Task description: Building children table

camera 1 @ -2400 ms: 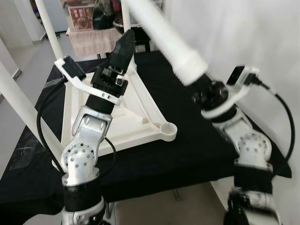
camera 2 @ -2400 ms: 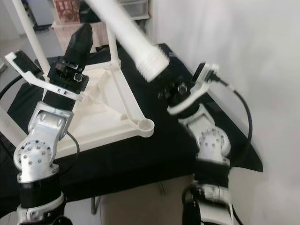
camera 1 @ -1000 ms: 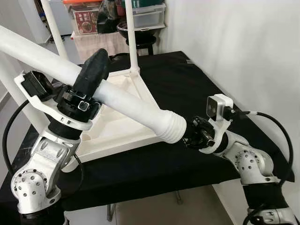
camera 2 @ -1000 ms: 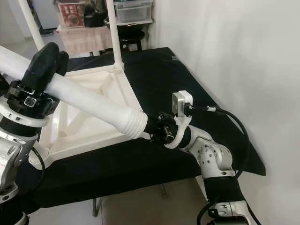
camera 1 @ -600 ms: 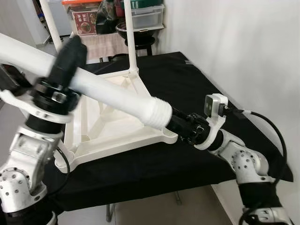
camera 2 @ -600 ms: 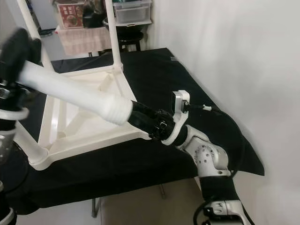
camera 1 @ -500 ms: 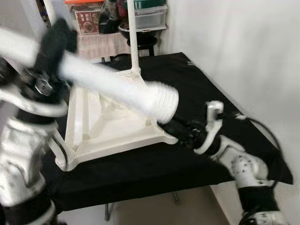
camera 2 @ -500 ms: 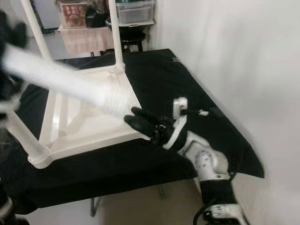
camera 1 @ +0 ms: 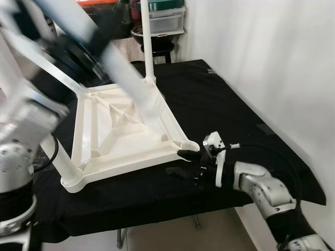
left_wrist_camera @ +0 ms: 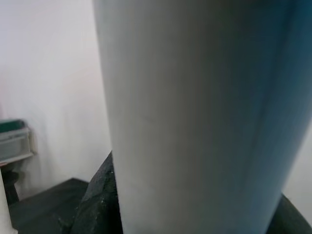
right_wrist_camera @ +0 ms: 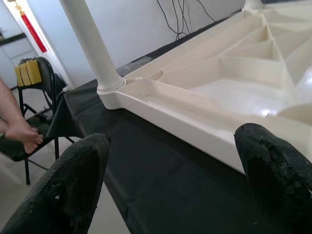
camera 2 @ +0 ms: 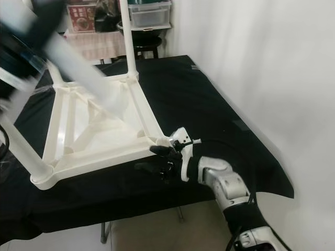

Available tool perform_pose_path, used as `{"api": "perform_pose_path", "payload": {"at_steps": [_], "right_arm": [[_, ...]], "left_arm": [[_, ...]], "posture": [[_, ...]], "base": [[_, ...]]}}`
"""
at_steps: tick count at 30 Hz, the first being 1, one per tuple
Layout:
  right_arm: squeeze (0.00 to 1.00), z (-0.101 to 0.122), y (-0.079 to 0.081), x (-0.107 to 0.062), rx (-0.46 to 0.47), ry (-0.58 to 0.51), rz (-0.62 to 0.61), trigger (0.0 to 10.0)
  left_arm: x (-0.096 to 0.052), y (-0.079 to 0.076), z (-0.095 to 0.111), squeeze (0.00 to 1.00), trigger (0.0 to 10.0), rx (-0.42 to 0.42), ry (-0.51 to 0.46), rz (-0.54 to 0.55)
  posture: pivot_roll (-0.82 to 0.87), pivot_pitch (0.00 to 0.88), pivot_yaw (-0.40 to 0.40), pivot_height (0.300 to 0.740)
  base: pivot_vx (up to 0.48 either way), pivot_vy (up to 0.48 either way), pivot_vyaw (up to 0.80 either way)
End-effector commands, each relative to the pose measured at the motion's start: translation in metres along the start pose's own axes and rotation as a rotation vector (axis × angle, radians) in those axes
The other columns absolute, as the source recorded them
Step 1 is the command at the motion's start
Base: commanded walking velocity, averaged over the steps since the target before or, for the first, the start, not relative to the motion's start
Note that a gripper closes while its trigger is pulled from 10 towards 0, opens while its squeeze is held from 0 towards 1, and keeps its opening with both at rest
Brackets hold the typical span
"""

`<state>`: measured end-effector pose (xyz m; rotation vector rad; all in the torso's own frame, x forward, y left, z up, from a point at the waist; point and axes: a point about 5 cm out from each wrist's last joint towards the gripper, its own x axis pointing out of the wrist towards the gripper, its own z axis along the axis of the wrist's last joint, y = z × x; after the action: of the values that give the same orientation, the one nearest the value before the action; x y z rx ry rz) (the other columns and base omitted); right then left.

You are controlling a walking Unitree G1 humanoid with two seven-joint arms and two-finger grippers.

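The white table top [camera 1: 119,137] lies upside down on the black-clothed table [camera 1: 225,110]. Upright legs stand in its far corner [camera 1: 146,47] and near left corner [camera 1: 55,151]. My left gripper [camera 1: 86,44], blurred and high on the left, is shut on a loose white leg [camera 1: 128,83] that slants down over the top. In the left wrist view that leg [left_wrist_camera: 195,117] lies against a black finger [left_wrist_camera: 97,195]. My right gripper [camera 1: 180,162] hovers low and open beside the empty near right corner socket [camera 1: 187,146]; its fingertips [right_wrist_camera: 78,185] are spread wide, holding nothing.
A white wall runs close along the right. Storage bins [camera 1: 165,13] and a dark stool [camera 1: 157,47] stand behind the table. The table's front edge [camera 1: 157,209] is just below my right gripper. A person's bare foot [right_wrist_camera: 22,132] and a chair [right_wrist_camera: 29,73] are beyond the left side.
My right gripper has let go of the leg's threaded end and dropped to the near right corner. The left arm has swung the leg up and to the left.
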<state>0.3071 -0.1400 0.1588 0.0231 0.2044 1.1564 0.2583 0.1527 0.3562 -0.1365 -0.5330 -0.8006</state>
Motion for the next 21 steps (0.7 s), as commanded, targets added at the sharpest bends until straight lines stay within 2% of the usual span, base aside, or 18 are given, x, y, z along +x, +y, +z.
{"api": "perform_pose_path", "payload": {"at_steps": [1,2,4,5,7,11,15,16,18,21], "right_arm": [[1.0,0.013,0.007,-0.004,-0.098,0.015,0.088,10.0],[1.0,0.013,0.007,-0.004,-0.098,0.015,0.088,10.0],[1.0,0.028,0.009,-0.001,-0.166,0.014,0.115,10.0],[1.0,0.028,0.009,-0.001,-0.166,0.014,0.115,10.0],[1.0,0.04,0.015,0.007,-0.209,-0.01,0.157,10.0],[1.0,0.042,0.033,0.022,-0.248,-0.013,0.259,10.0],[1.0,0.042,0.035,0.028,-0.257,-0.011,0.261,10.0],[0.0,0.043,0.036,0.035,-0.24,-0.014,0.258,10.0],[0.0,0.044,0.039,0.047,-0.207,-0.014,0.257,10.0],[0.0,0.044,0.042,0.056,-0.197,-0.011,0.25,10.0]], "left_arm": [[-0.002,-0.003,-0.018,0.0,0.0,0.082,0.117,-0.02],[-0.002,-0.003,-0.018,0.0,0.0,0.082,0.117,-0.02],[0.001,-0.011,-0.036,0.0,0.0,0.058,0.167,-0.061],[0.001,-0.011,-0.036,0.0,0.0,0.058,0.167,-0.061],[0.003,-0.023,-0.051,0.0,0.0,0.012,0.194,-0.115],[0.003,-0.041,-0.068,0.0,0.0,-0.03,0.226,-0.176],[0.003,-0.044,-0.072,0.0,0.0,-0.043,0.226,-0.184],[0.003,-0.045,-0.076,0.0,0.0,-0.044,0.229,-0.184],[0.004,-0.048,-0.082,0.0,0.0,-0.054,0.227,-0.179],[0.005,-0.049,-0.085,0.0,0.0,-0.062,0.216,-0.167]], "posture": [[-0.07,0.026,0.045,0.74],[-0.07,0.026,0.045,0.74],[-0.07,0.024,0.045,0.74],[-0.07,0.024,0.045,0.74],[-0.07,0.024,0.045,0.74],[-0.06,0.021,0.053,0.74],[-0.06,0.021,0.053,0.74],[-0.06,0.021,0.053,0.74],[-0.06,0.021,0.053,0.74],[-0.06,0.027,0.048,0.74]], "base": [[0.0,0.0,0.0],[0.0,0.0,0.0],[0.0,0.0,0.0],[0.0,0.0,0.0],[0.0,0.0,0.0],[0.0,0.0,0.0],[0.0,0.0,0.0],[0.0,0.0,0.0],[0.0,0.0,0.0],[0.0,0.0,0.0]]}}
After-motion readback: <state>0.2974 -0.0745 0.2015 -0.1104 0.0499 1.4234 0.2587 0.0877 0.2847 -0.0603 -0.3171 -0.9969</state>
